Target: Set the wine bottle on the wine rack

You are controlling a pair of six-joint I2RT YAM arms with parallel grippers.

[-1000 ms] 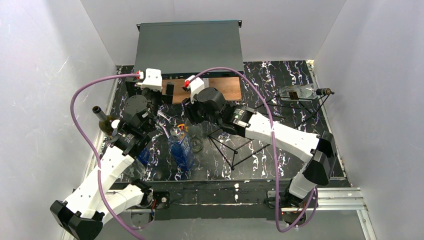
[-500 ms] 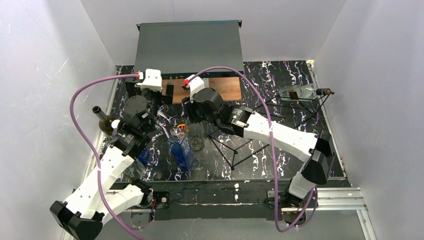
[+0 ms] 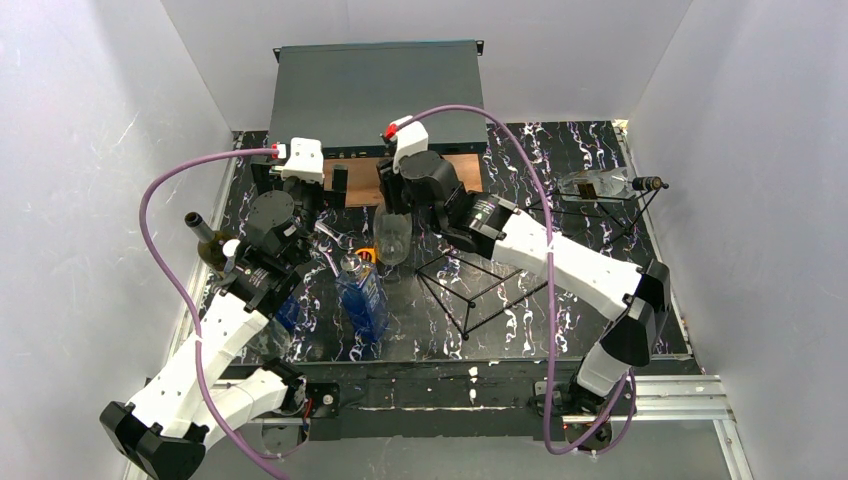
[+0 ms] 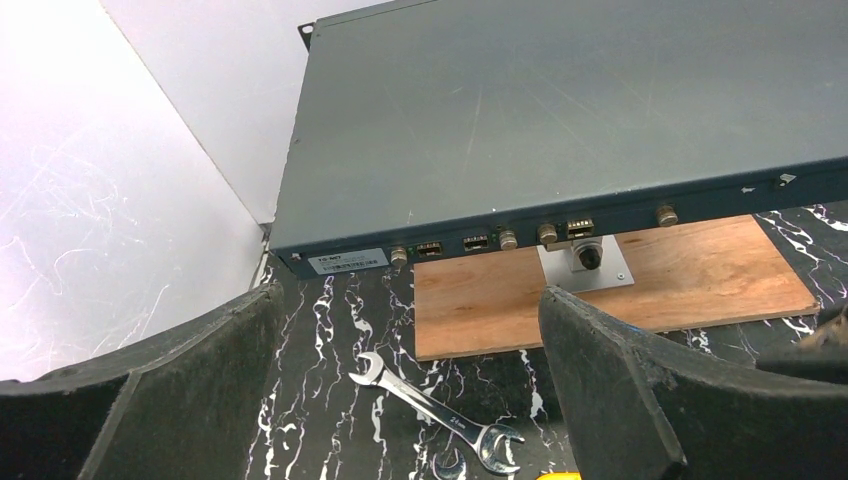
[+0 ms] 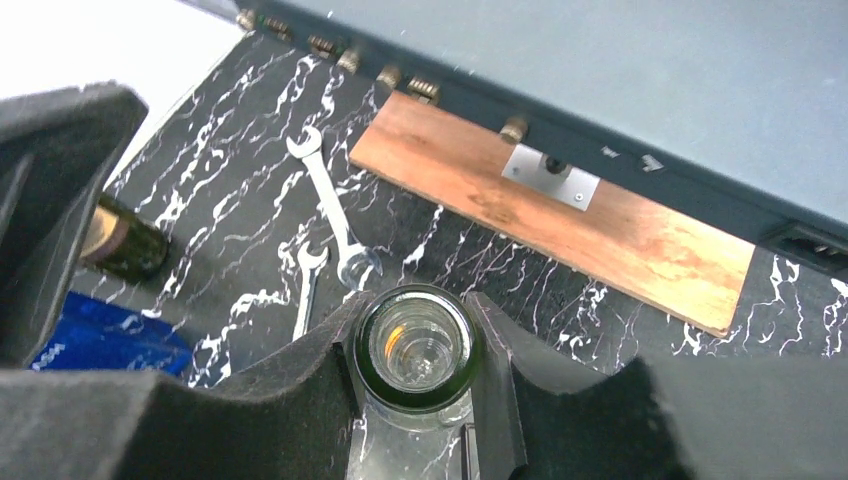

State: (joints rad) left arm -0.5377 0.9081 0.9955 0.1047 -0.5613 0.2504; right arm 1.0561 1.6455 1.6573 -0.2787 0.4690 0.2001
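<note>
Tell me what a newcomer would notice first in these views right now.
First, the right jaws, shut on the neck of a clear glass bottle mid-table, its open mouth facing the wrist camera. Just right of it stands the black wire wine rack, with another bottle lying at its far right end. The left jaws stand wide open and empty, with a wrench in view between them.

A robotics lab test booth: plain white panels (image 3: 90, 150) enclose a black marbled table (image 3: 560, 150) holding two bolted robot arms (image 3: 570, 270), a rack-mount electronics box (image 3: 380, 95) and wrenches (image 5: 330, 205).
</note>
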